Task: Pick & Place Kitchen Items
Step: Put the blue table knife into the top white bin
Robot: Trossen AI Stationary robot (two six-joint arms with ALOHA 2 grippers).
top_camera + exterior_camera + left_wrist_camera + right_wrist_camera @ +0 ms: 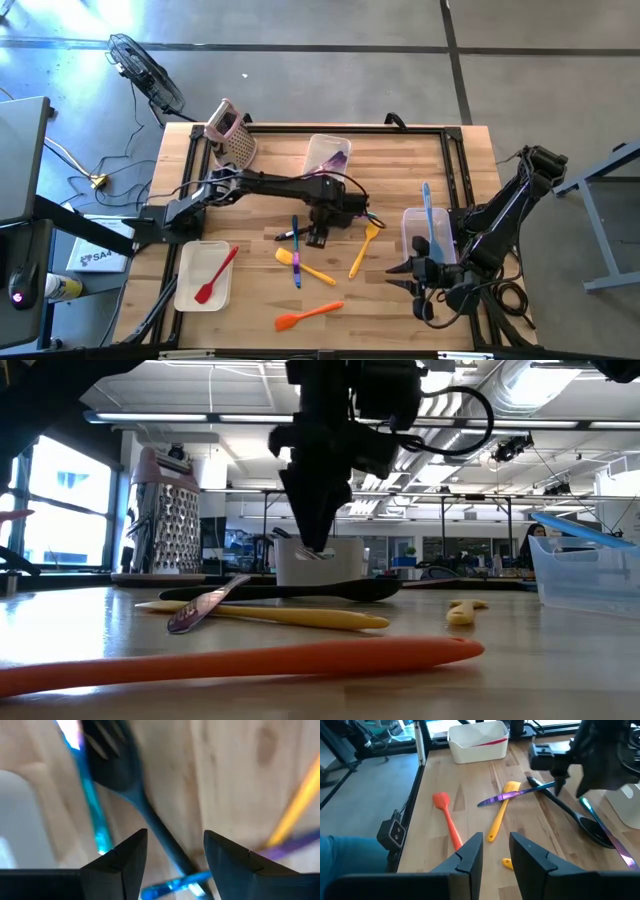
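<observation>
The left wrist view is blurred; between the left gripper point(172, 857)'s parted, empty fingers lies the black slotted spoon point(117, 767) on the table, its handle running under them. The white bin point(203, 276) holds 1 red spatula point(216, 275); the clear bin point(426, 233) at the right holds a blue utensil point(431, 218). The right gripper point(496, 851) hangs empty beside that bin, fingers slightly apart. The right wrist view shows the iridescent purple utensil point(512, 795) crossing the yellow spatula point(501, 808), beside the orange spatula point(447, 818).
</observation>
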